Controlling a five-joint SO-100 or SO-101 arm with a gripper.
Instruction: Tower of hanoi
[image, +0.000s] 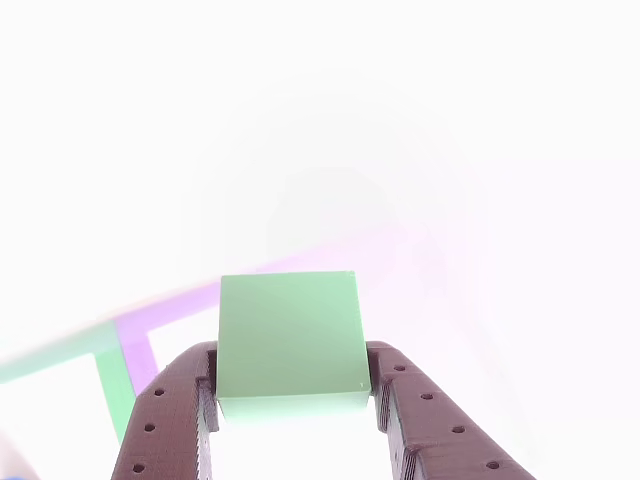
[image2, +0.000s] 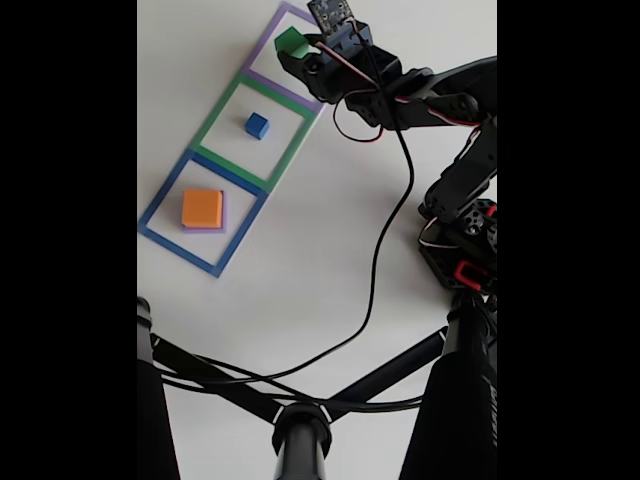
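A green cube (image: 288, 335) sits between the two dark fingers of my gripper (image: 290, 395), which is shut on it. In the fixed view the green cube (image2: 291, 43) is held over the purple square outline at the top, with the gripper (image2: 297, 52) reaching in from the right. A small blue cube (image2: 257, 125) rests inside the green outline in the middle. An orange cube (image2: 201, 207) lies on top of a purple cube (image2: 221, 222) inside the blue outline at the lower left. Whether the green cube touches the table cannot be told.
Three taped square outlines (image2: 232, 140) run diagonally across the white table. A black cable (image2: 385, 240) trails from the arm down the table. A dark tripod (image2: 300, 420) fills the bottom of the fixed view. The arm's base (image2: 462, 250) stands at the right.
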